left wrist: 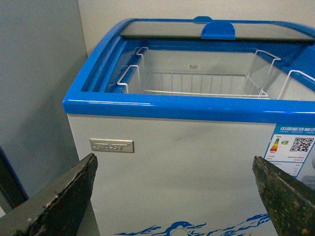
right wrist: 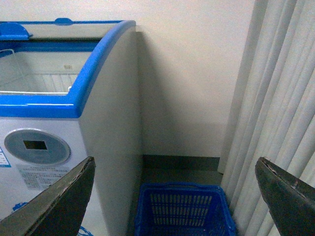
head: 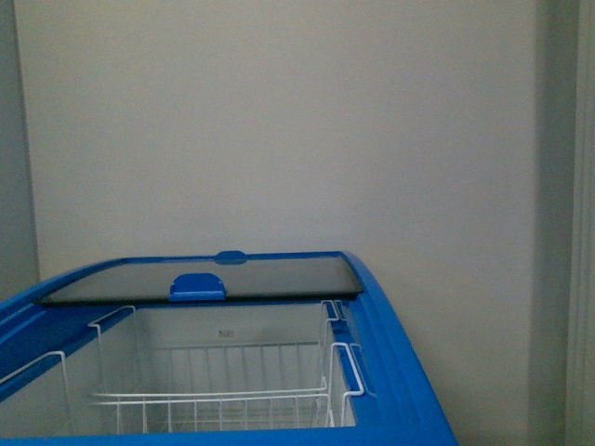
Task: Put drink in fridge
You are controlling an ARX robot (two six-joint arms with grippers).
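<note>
No drink shows; the blue basket (right wrist: 183, 209) sits below the spread, empty right gripper (right wrist: 174, 196), beside the open fridge (right wrist: 106, 54), so that arm seems nearer

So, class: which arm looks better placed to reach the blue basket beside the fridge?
Probably the right: its open jaws frame the blue basket on the floor; the left jaws face the fridge front.

the front view looks from above and close over the open fridge (head: 400, 372) toward the back wall. the left wrist view sits lower, facing the fridge's front panel and rim. the right wrist view faces its right front corner, the curtain (right wrist: 275, 98) and a blue basket (right wrist: 182, 209). all three share the fridge's opening.
</note>
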